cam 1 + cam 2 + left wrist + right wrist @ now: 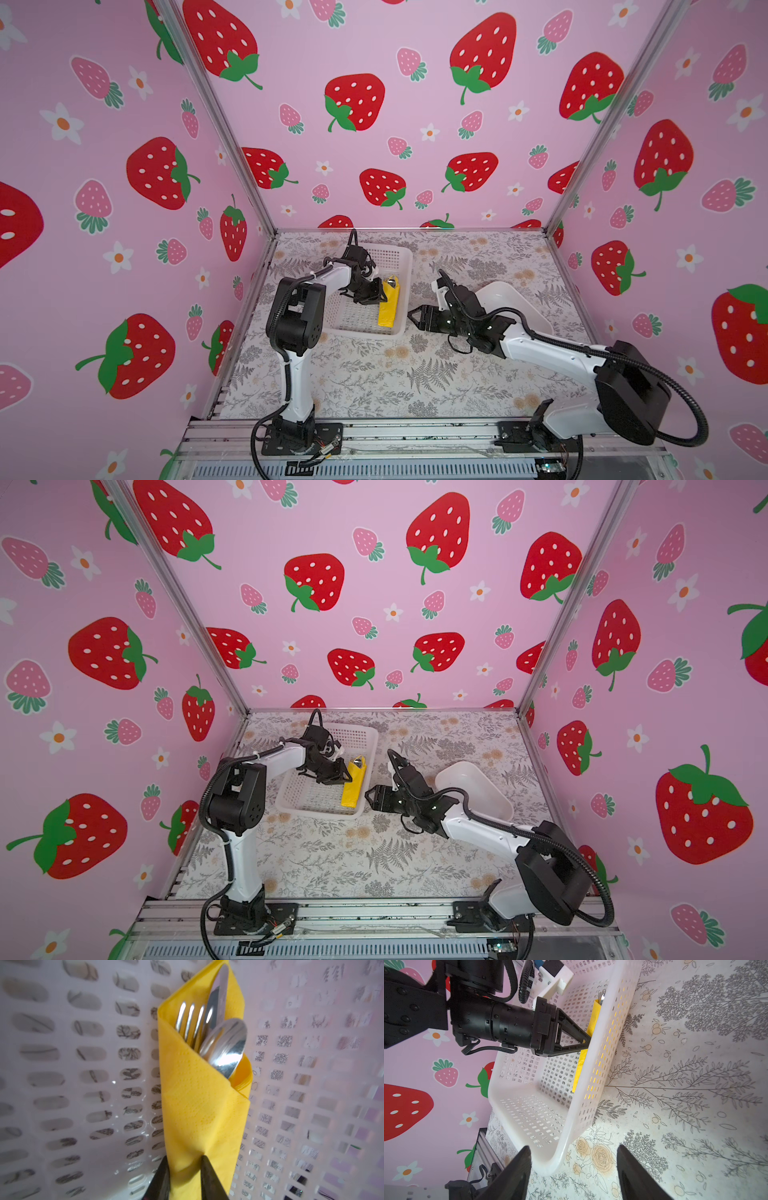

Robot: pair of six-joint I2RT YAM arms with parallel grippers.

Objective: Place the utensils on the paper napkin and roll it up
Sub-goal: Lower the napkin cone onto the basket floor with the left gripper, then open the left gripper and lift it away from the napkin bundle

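Floral tablecloth (415, 374) and strawberry-print walls (374, 104) enclose the scene in both top views.

**Napkin and utensils.** The yellow napkin (199, 1105) is rolled into a cone around the utensils (390, 281). In the left wrist view, the heads of the fork (190, 1020), knife (218, 995) and spoon (226, 1047) stick out of the roll's open end. That end points away from the left gripper (185, 1159).

**Left gripper.** Its jaws are narrow and pinch the roll near the middle of its length. One fingertip (204, 1159) presses a crease into the paper, and the other lies against the roll's edge. In a top view the left gripper (380, 293) reaches into the basket (386, 254) and meets the napkin (389, 305) from the side.

**Basket.** The roll lies inside the white mesh basket, along the side wall nearest the right gripper (415, 318). Yellow shows through that wall's slots in the right wrist view (595, 1018). Whether the roll's far end touches the basket floor cannot be told.

**Right gripper.** Its jaws stand wide apart and hold nothing (573, 1148). It hovers over the cloth just outside the basket. The basket's rounded near corner (550, 1167) lies directly ahead of its fingertips and apart from them.

**Tray.** The white tray (511, 299) sits behind the right gripper, beside its arm and well apart from the basket.
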